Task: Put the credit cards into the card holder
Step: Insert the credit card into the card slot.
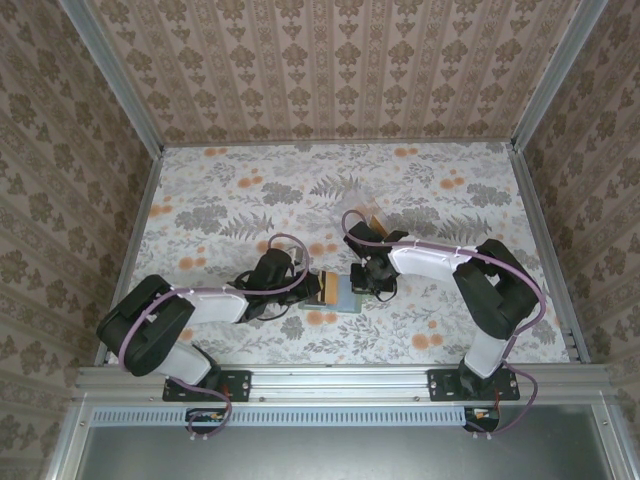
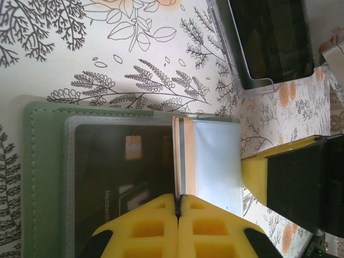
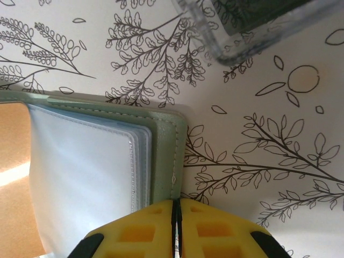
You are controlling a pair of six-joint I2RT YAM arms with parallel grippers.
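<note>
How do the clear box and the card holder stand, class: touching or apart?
Apart. The right wrist view shows a strip of patterned table between the clear box and the card holder.

The top external camera sits above and behind the arm bases and looks down and forward from far off, taking in the whole floral-print table [image 1: 220, 200]. The left wrist camera looks past the left gripper [image 2: 178, 207] from close above the flat sage-green folding card holder [image 2: 43, 177] near the table's near edge. The right wrist camera, equally near, looks past the right gripper [image 3: 176, 212]. All three views share that holder; both wrist views also share the clear plastic box [image 2: 269, 48].
</note>
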